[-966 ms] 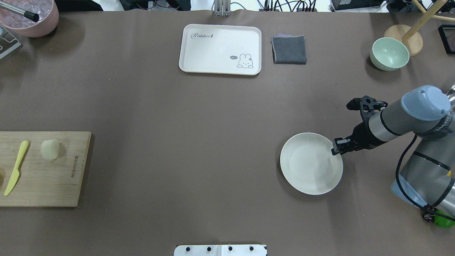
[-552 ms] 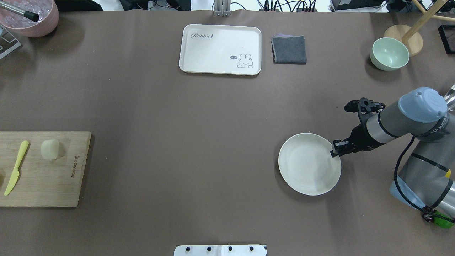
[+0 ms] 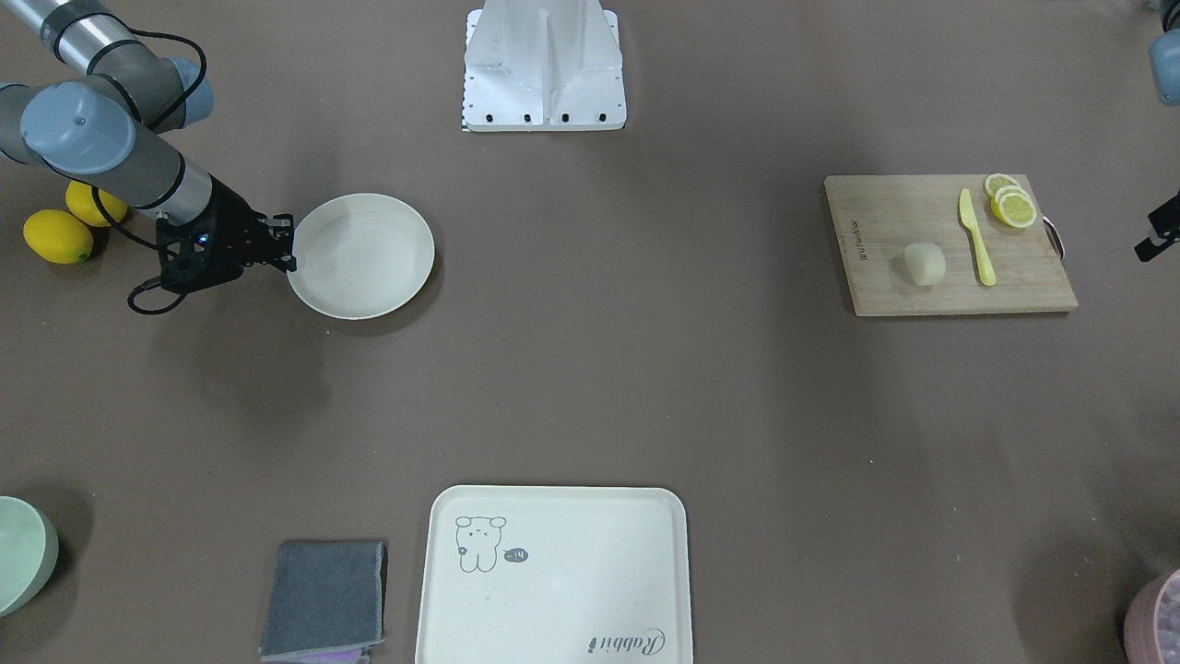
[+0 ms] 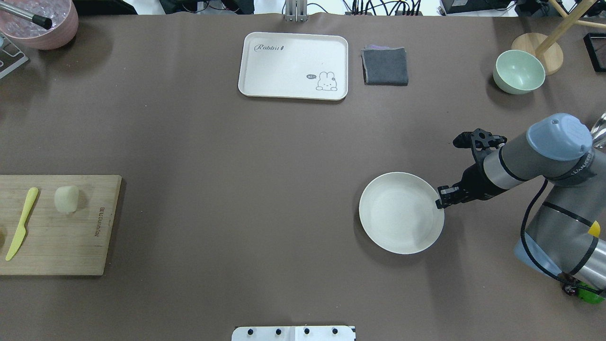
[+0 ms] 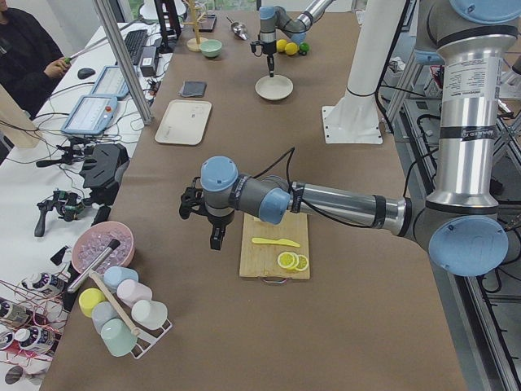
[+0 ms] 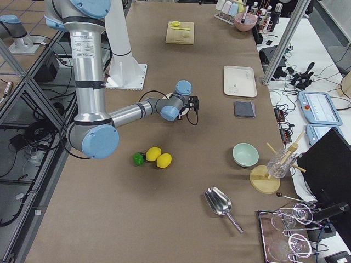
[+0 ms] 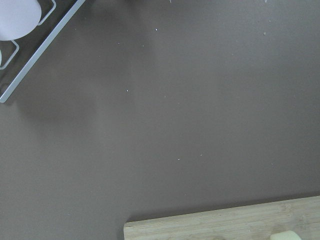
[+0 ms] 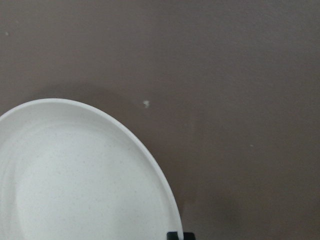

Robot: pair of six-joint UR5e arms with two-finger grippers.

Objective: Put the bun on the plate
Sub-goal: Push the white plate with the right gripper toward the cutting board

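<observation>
Just off the cutting board [image 4: 71,246] hangs the left hand [image 5: 215,241], shown from the side only, so released or clenched, one cannot tell. On the board, beside the yellow knife [image 4: 21,222], sits the bun [image 4: 66,199]. It looks soft, light and squashable, so a gentle pinch across its rounded sides should do. Well right of the board, the right hand [image 4: 440,199] grasps the rim of the plate [image 4: 401,222]. The bun's underside is hidden.

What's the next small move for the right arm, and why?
Probably slide the plate a little toward the cutting board: the right gripper grips its rim, and the bun lies on that board, far from the plate.
</observation>
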